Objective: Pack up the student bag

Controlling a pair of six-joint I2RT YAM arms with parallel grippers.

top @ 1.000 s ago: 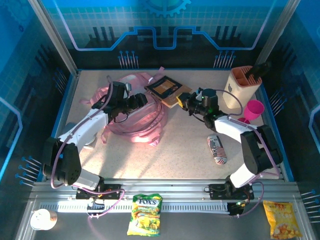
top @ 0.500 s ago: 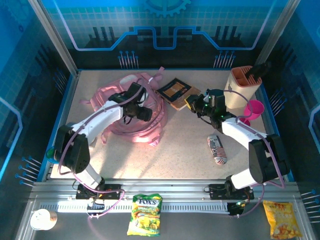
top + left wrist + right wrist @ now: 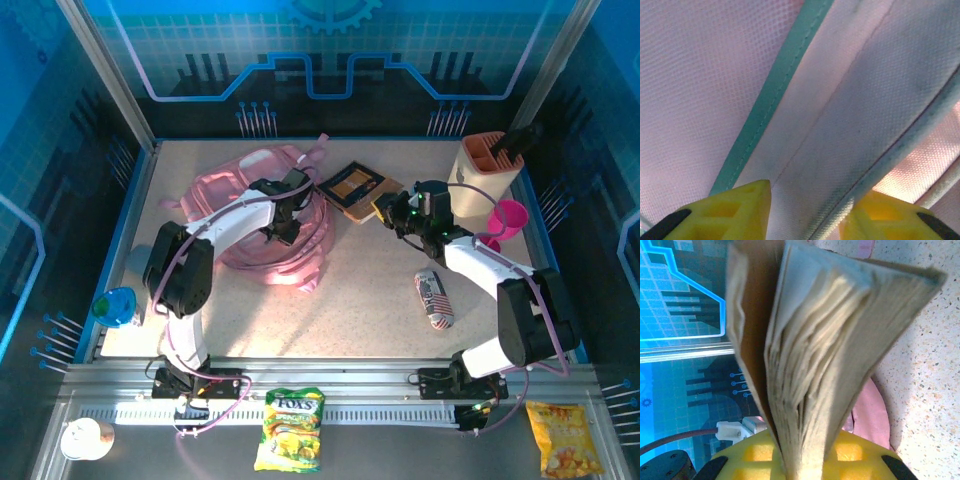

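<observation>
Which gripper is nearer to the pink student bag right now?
Left. The left gripper is down on the student bag, jaws either side of a pale fabric band. The right gripper sits off the bag's right edge, shut on the brown notebook.

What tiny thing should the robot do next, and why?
Probably pinch the left gripper shut on the fabric band of the pink backpack lying between its fingers. The right gripper holds the brown book beside the backpack, so a firm hold seems needed to open it.
</observation>
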